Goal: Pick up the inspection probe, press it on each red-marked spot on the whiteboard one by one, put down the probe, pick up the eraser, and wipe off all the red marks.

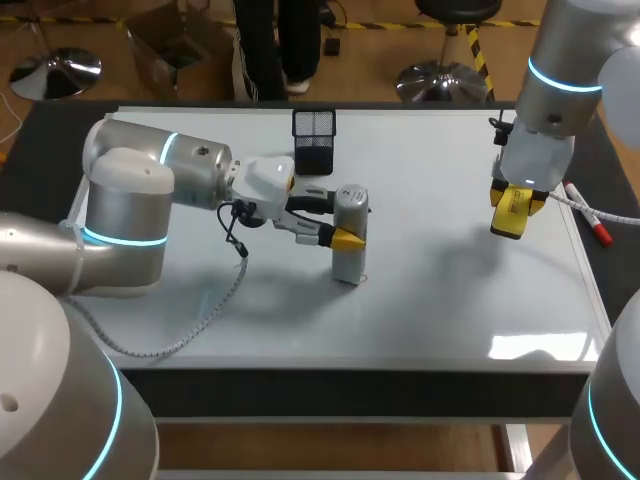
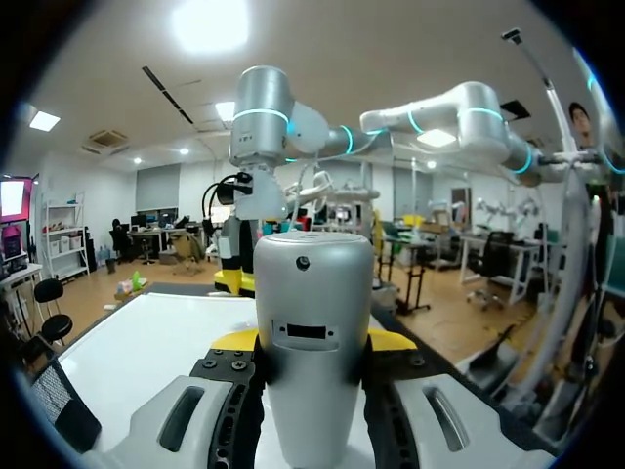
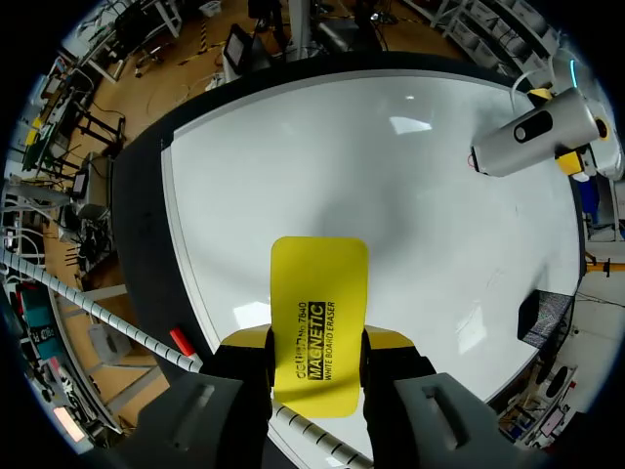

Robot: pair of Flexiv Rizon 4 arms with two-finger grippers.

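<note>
Left gripper (image 1: pixel 351 224) clamped probe (image 1: pixel 349 262), upright on whiteboard (image 1: pixel 440 310). Right gripper (image 1: pixel 516 204) grasped eraser (image 1: pixel 508 220), raised above whiteboard.

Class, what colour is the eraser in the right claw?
The eraser is yellow; best in the right wrist view.

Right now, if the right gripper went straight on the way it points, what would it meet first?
The bare whiteboard, most likely: the right gripper points down at it, and the yellow eraser it holds would touch first. Nothing else shows in that line.
</note>
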